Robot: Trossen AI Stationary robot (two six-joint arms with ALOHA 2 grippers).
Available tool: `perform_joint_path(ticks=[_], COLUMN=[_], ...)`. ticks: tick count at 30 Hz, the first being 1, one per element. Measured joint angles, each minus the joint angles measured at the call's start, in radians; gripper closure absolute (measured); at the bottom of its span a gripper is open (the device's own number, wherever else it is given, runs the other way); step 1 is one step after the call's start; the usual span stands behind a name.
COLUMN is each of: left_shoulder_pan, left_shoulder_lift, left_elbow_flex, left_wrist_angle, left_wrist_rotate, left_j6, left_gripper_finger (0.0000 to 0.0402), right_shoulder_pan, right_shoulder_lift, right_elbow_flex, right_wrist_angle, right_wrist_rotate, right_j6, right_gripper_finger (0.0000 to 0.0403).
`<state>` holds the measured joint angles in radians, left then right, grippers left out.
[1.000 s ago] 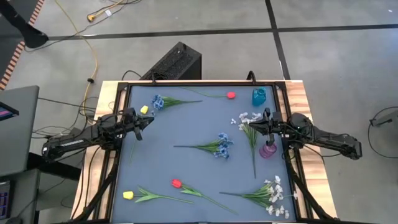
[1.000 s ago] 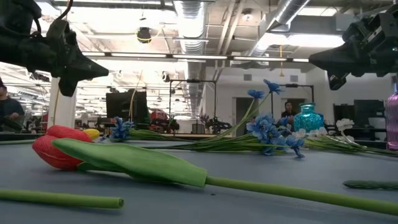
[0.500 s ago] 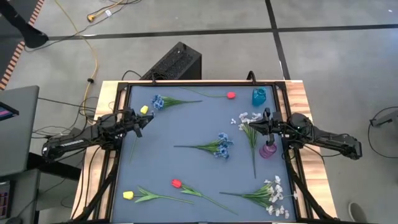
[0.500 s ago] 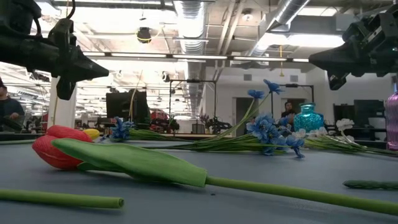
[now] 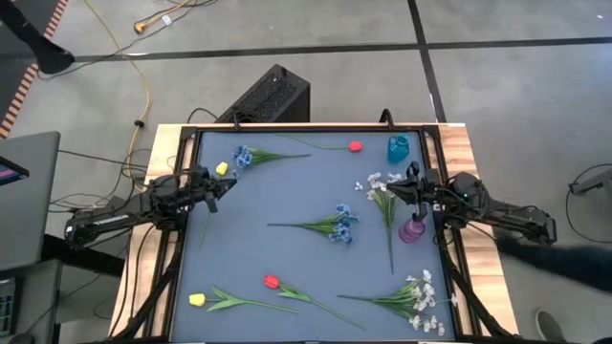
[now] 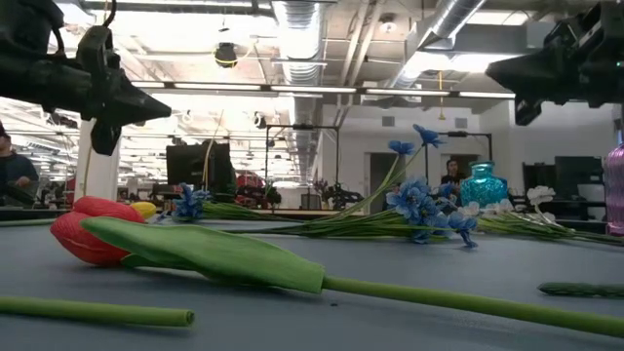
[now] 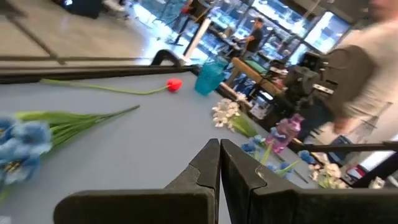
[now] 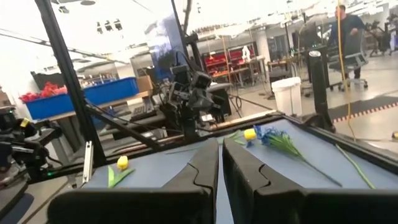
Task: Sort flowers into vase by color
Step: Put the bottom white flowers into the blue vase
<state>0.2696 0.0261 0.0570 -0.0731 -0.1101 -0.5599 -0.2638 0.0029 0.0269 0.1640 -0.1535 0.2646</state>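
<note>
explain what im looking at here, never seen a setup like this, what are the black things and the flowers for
The black things are two robot arms at a blue table, each ending in a two-finger gripper. One camera looks straight down, one sits at tabletop height, and one rides on each wrist. The left gripper and right gripper hover shut and hold nothing. Fake flowers lie scattered: blue clusters, white sprays, red tulips and yellow tulips. A teal vase and a purple vase stand at the right.

A robotics lab: exposed ceiling ducts (image 6: pixel 297 24), workbenches, floor cables (image 5: pixel 143 91).
</note>
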Motion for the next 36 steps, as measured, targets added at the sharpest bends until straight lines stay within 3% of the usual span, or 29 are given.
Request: perform_joint_path(ticks=[3,7,17,25,32,36], left_shoulder_pan=[0.000,0.000,0.000,0.000,0.000,0.000], left_shoulder_lift=[0.000,0.000,0.120,0.353,0.566,0.641], left_elbow_flex=[0.002,0.037,0.202,0.392,0.659,0.792], left_wrist_angle=[0.026,0.028,-0.019,-0.128,-0.365,-0.434], left_wrist_rotate=[0.027,0.027,-0.003,-0.002,0.000,-0.002], left_j6=[0.018,0.052,0.214,0.307,0.405,0.402], left_gripper_finger=[0.0401,0.0402,0.0401,0.0379,0.0321,0.0306], right_shoulder_pan=[-0.001,-0.008,-0.005,0.007,0.092,0.164], right_shoulder_lift=[0.000,0.012,0.100,0.312,0.544,0.658], right_elbow_flex=[0.000,0.002,0.054,0.301,0.587,0.753], right_wrist_angle=[0.060,0.131,0.188,0.008,-0.241,-0.284], right_wrist_rotate=[0.006,0.107,0.098,0.086,0.073,0.072], right_j6=[0.002,0.146,0.211,0.138,0.130,0.062], right_gripper_finger=[0.0351,0.0351,0.0351,0.0352,0.0352,0.0352])
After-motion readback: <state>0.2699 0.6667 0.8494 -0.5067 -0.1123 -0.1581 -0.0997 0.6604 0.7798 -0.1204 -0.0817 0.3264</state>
